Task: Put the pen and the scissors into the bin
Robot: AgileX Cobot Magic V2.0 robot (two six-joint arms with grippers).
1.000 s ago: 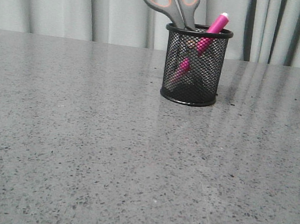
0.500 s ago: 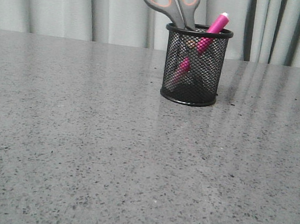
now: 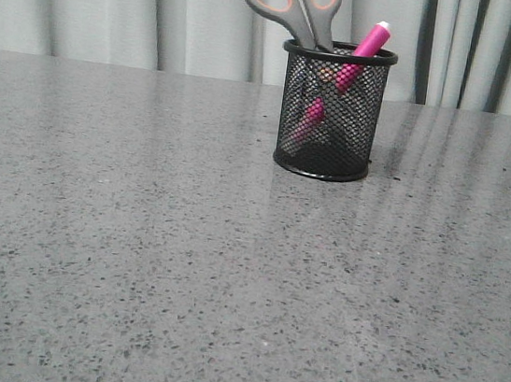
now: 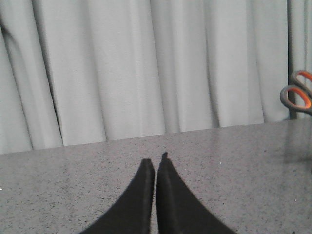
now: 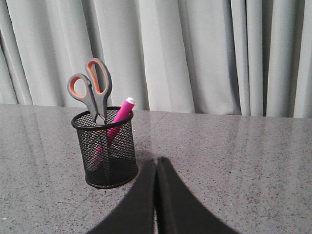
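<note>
Scissors (image 3: 294, 3) and pen (image 3: 343, 74) stand in the bin (image 3: 330, 112), pen tilting toward 1 o'clock. Right gripper (image 5: 156, 168), clenched and empty, sits nearer, bin at its 11 o'clock. Left gripper (image 4: 155, 168) is likewise clenched.

Lighting: soft, even, moderately bright. Table (image 3: 133, 260): pale streaked sheen of the curtain (image 3: 92, 0) reflected. Bin (image 5: 107, 151): faint shadow beside its base. Focus: sharp; wrist views slightly grainy.
</note>
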